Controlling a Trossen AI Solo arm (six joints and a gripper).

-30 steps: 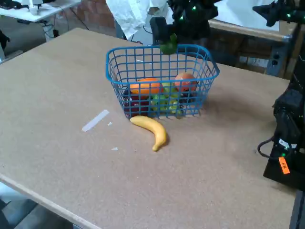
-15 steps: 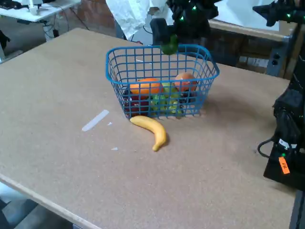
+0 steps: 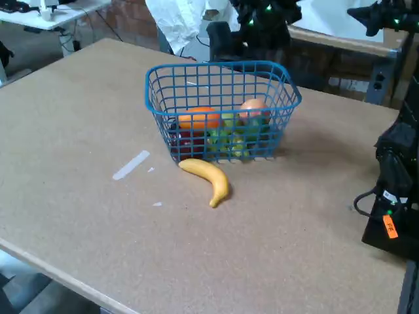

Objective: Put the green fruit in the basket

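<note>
The table (image 3: 78,118) held the blue basket (image 3: 157,98) at its far middle, with several fruits inside. The green fruit (image 3: 252,134) seemed to lie there already, under the orange ones, so the job looked done. The dark claw (image 3: 226,39) hung behind the basket's far rim; whether it was open, I couldn't tell. A banana (image 3: 208,178) lay just in front of the basket.

Blue wire basket (image 3: 163,85); yellow banana (image 3: 208,176); orange fruit (image 3: 199,119); tan tabletop (image 3: 78,118); black hand (image 3: 226,39).
</note>
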